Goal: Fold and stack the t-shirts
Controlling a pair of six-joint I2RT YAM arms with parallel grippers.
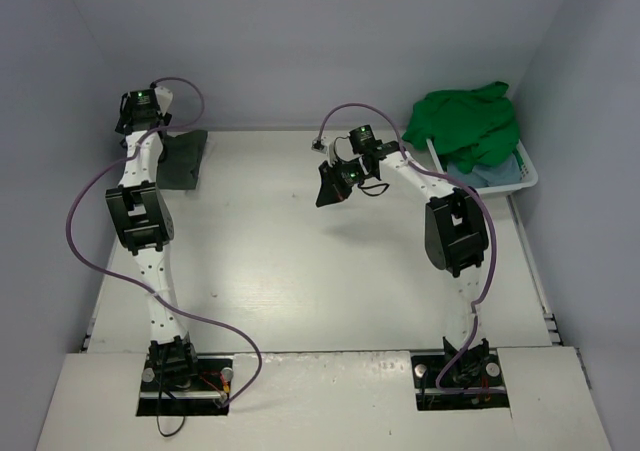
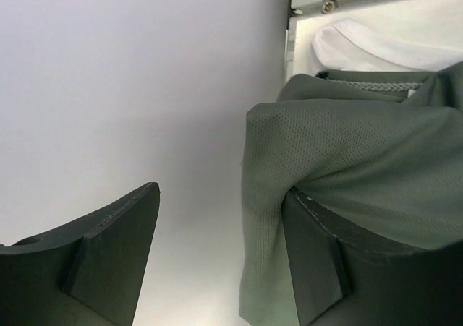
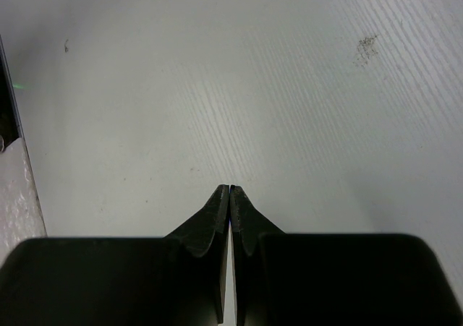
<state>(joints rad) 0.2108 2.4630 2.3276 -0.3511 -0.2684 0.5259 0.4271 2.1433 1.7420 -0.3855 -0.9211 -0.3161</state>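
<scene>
A dark grey-olive t-shirt lies folded at the table's far left edge. In the left wrist view the same cloth drapes over the right finger of my left gripper. Its jaws stand wide apart with nothing pinched between them. A white t-shirt shows just behind the grey-olive one. A bright green t-shirt is heaped on a light blue one in the basket. My right gripper is shut and empty, hanging above the bare middle of the table.
The white plastic basket stands at the back right corner, beside the right wall. Walls close in the table at the back and on both sides. The left arm stretches along the left edge.
</scene>
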